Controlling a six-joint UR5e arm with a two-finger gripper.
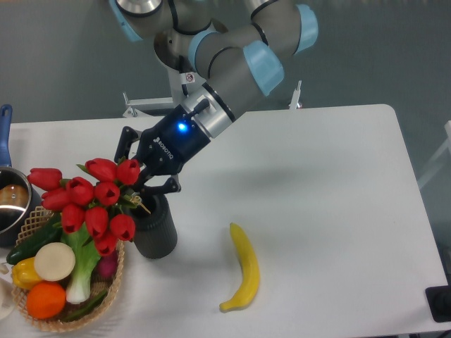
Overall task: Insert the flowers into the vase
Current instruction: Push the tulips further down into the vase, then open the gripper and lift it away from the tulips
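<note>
Camera view from above and in front: we see the hand clenched on the stems of the flowers, right above the mouth of the vase. Red tulip heads spread out to the left of the hand, hanging over the wicker basket and covering part of its contents. Stem ends appear to sit at or just inside the vase mouth; we cannot tell how deep, since the hand and leaves block that spot. Vase stands upright on the white surface, just beside the basket's right edge. Hand body shows a blue light and tilts down to the left, with the arm coming in from upper center.

Basket holds a bok choy, an orange, a yellow pepper, a cucumber, a round white slice and a dark red piece. A metal pot with a blue handle sits at the left edge, touching or nearly touching the basket. A banana lies on the surface right of the vase, well apart from it.
</note>
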